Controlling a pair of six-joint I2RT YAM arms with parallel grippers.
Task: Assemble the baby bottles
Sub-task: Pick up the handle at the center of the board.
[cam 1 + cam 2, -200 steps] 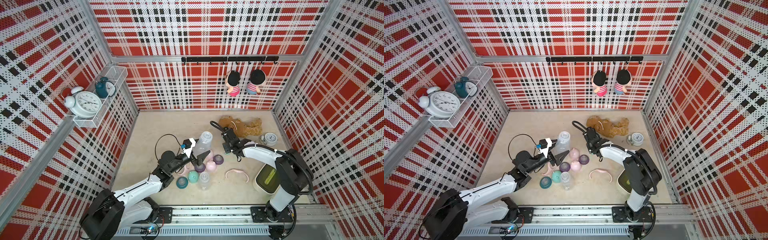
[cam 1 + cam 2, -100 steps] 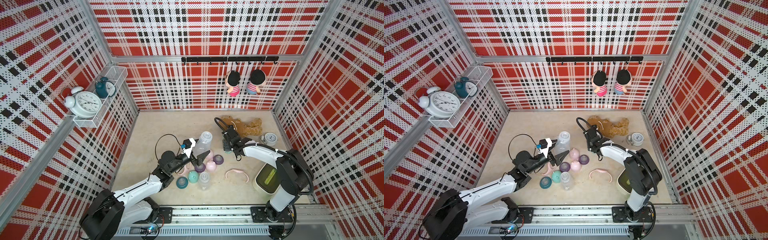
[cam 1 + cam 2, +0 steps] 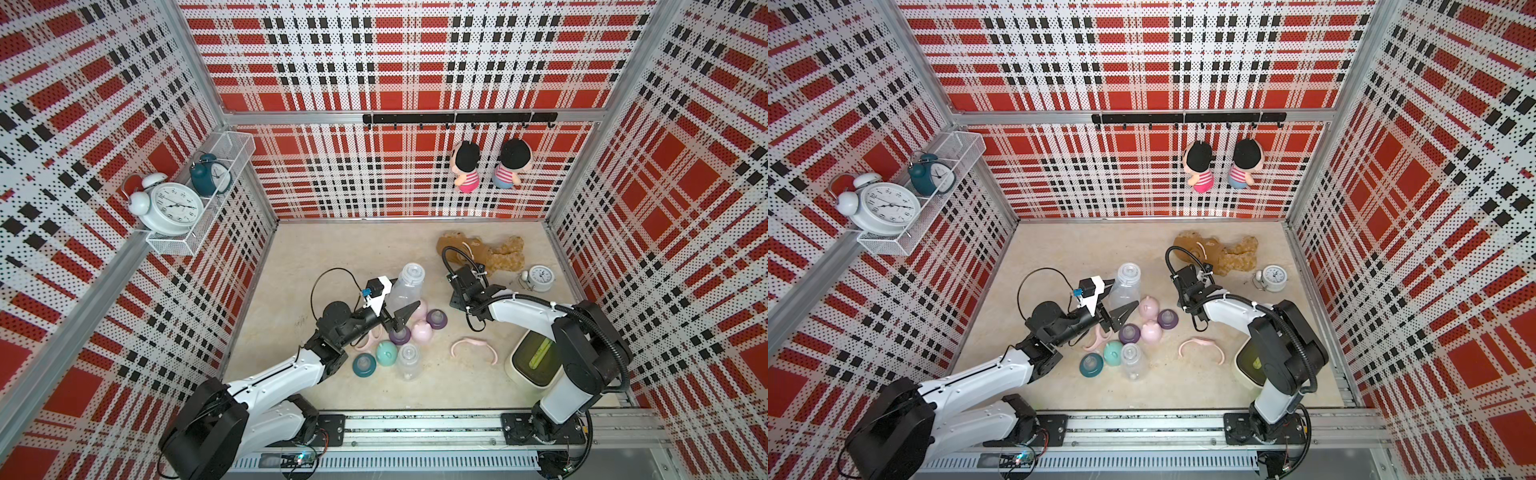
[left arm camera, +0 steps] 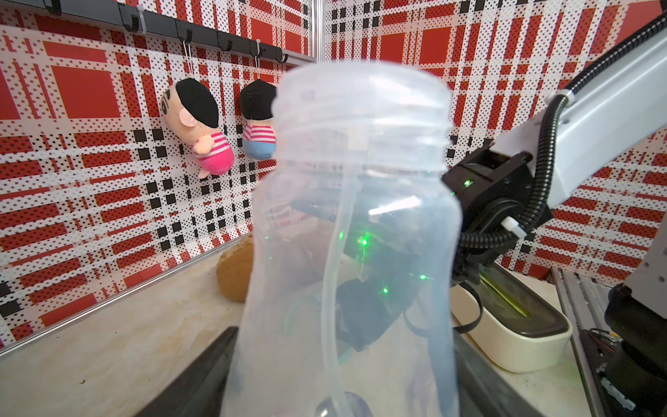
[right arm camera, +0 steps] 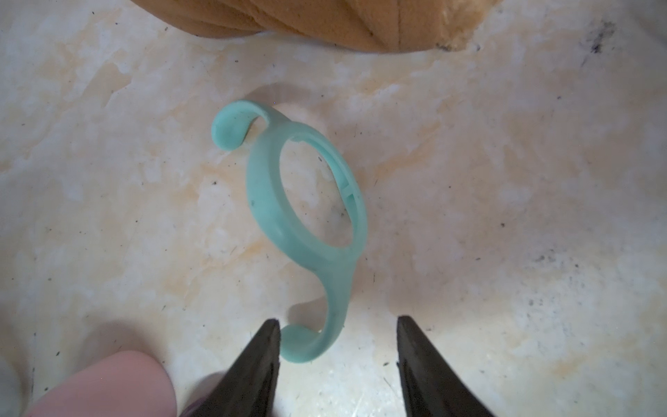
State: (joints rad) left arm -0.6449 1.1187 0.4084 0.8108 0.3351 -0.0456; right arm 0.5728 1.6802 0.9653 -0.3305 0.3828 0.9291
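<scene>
My left gripper is shut on a clear baby bottle, held upright above the table with its open threaded neck pointing up. In the right wrist view a teal handle ring lies on the table. My right gripper stands open over it, and one curled handle end sits between the jaws beside one finger. In both top views the right wrist hides that ring. Loose pink caps, purple collars, a teal cap, a teal collar and a second clear bottle lie below the left gripper.
A pink handle ring lies alone at the right of the pile, and another under the left wrist. A brown teddy bear and a small alarm clock lie at the back right. A cream container stands by the right arm.
The right wrist has shifted slightly down, towards the table. The left arm holds still with the bottle.
</scene>
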